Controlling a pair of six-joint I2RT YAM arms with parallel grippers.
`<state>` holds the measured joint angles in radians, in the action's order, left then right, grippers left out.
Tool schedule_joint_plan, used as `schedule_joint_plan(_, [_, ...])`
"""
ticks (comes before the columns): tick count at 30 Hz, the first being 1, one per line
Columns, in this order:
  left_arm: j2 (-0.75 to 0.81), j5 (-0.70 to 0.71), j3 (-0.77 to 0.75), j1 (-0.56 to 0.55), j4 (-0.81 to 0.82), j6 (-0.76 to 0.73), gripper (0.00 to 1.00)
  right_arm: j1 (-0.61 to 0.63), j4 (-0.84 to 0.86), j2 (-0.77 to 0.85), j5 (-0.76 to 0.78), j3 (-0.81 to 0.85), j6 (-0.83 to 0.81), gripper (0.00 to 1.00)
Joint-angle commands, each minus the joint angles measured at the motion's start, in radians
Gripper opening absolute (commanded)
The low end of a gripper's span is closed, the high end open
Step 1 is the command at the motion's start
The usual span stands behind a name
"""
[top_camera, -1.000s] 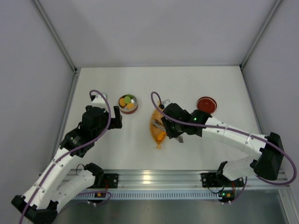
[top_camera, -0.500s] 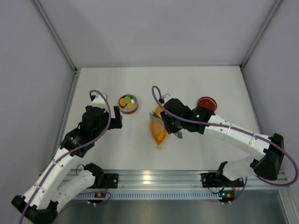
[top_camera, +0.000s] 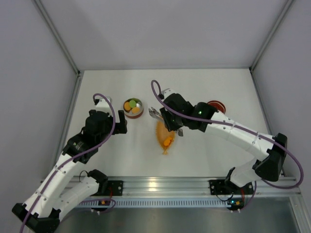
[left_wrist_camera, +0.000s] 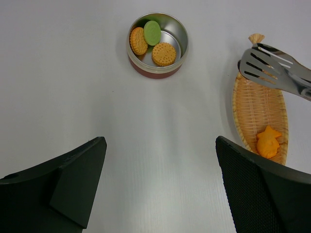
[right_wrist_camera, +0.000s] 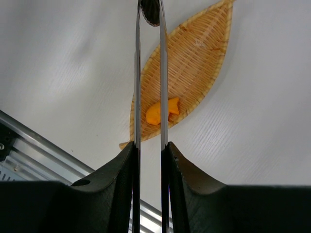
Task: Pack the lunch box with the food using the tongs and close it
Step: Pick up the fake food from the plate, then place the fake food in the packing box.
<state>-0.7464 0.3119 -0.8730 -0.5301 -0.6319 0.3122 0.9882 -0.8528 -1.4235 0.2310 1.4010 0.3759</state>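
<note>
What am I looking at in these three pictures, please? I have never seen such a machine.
Two robot arms stand at a white table. One picture looks down from above; the other two come from a camera on each wrist. The left hand is open and empty. The right hand is shut on silver tongs, above an orange tray with one orange fish-shaped piece. The round lunch box holds three biscuits; its red lid lies apart, partly hidden by the right arm.
</note>
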Motion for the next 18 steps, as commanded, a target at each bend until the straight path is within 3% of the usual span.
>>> schedule_joint_plan(1, [0.012, 0.006, 0.006, 0.002, 0.014, 0.001, 0.99, 0.003, 0.018, -0.069, 0.008, 0.147, -0.032, 0.27])
schedule_joint_plan(9, [0.013, 0.013, 0.006, 0.002, 0.012, 0.002, 0.99, -0.005, -0.003, -0.346, -0.018, 0.433, -0.064, 0.26])
schedule_joint_plan(18, [0.013, 0.016, 0.006, 0.004, 0.014, 0.002, 0.99, -0.040, 0.001, -0.547, -0.029, 0.604, -0.075, 0.26])
